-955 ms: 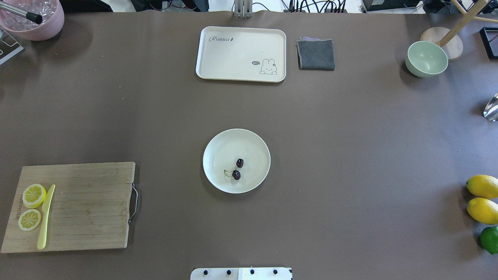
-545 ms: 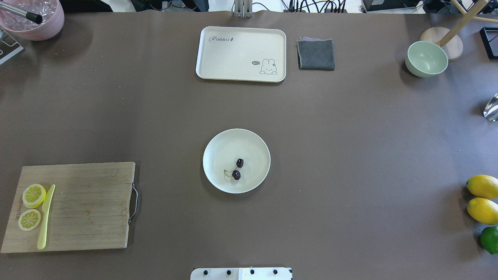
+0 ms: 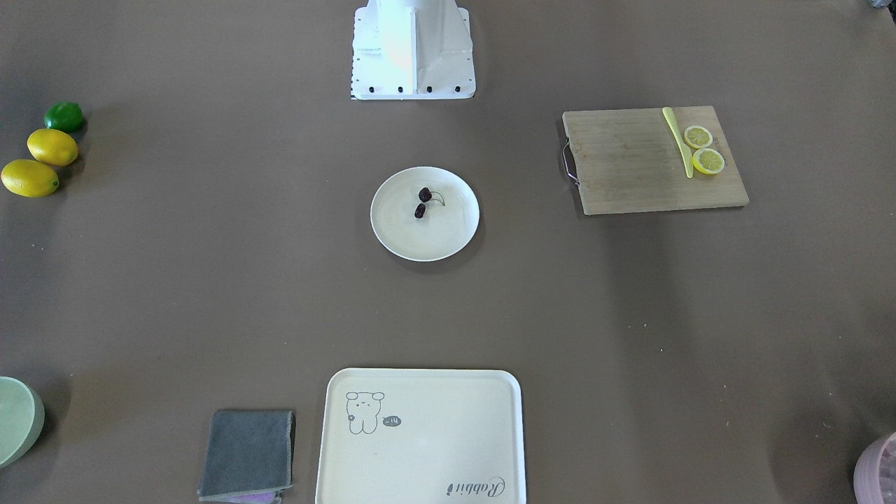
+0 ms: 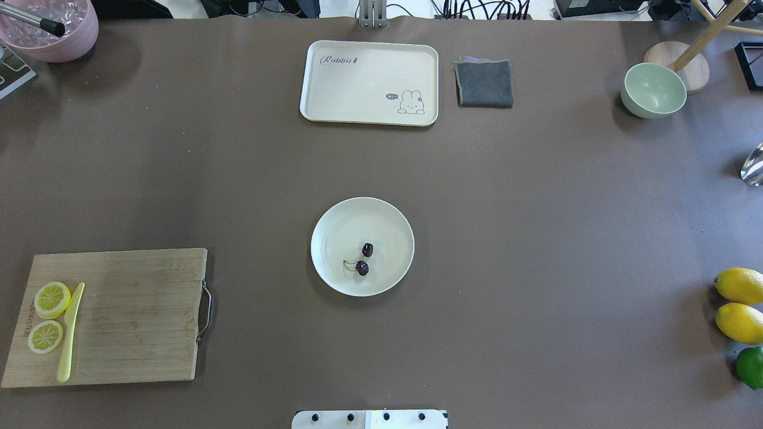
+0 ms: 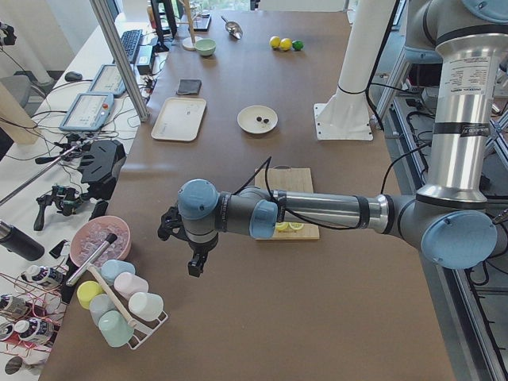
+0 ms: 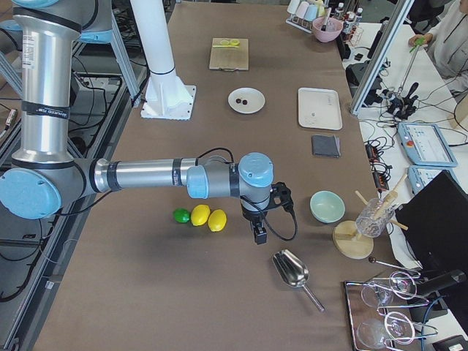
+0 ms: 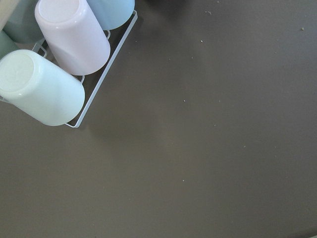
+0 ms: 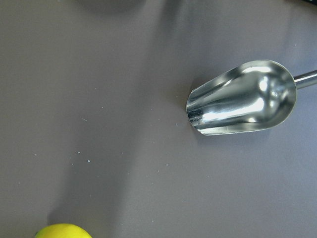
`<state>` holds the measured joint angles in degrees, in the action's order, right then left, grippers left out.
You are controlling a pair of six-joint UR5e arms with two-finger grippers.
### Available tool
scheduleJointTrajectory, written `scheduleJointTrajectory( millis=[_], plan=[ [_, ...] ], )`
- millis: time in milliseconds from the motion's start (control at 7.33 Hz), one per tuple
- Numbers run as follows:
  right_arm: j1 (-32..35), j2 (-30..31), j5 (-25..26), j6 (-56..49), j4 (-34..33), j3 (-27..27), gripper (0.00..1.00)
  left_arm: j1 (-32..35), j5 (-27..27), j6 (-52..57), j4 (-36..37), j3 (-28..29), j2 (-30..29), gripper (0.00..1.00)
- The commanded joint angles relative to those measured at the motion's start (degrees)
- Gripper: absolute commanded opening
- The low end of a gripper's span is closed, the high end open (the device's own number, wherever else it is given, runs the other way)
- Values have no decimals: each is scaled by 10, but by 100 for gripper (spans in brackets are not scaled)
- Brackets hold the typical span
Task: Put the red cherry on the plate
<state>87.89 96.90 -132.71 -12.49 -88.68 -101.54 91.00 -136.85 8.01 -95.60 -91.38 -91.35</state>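
The red cherry (image 4: 362,268), a pair of tiny dark maroon fruits on a thin green stem, lies inside the round cream plate (image 4: 334,226) at the table's middle; it also shows as the cherry (image 3: 420,210) on the plate (image 3: 434,238). Neither gripper is near it. My left gripper (image 5: 195,266) hangs over bare table near a cup rack at the left end. My right gripper (image 6: 259,235) hangs near the lemons and a metal scoop at the right end. Whether either gripper is open or shut I cannot tell.
A bamboo cutting board (image 4: 131,316) carries two lemon slices and a yellow knife. A cream tray (image 4: 369,83), grey cloth (image 4: 484,83) and green bowl (image 4: 653,90) stand at the far side. Lemons and a lime (image 4: 739,322) lie right, a metal scoop (image 8: 242,99) beyond. Cups (image 7: 54,74) fill a rack.
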Motion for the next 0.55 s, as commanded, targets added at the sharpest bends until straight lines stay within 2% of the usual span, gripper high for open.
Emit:
scheduleJointTrajectory(
  millis=[0,409],
  plan=[
    [0,0,1,0,0,7,100,0,1,0,2,-1,3,97],
    [0,0,-5,1,-1,14,100,-1,3,1,5,-13,6,97]
  ],
)
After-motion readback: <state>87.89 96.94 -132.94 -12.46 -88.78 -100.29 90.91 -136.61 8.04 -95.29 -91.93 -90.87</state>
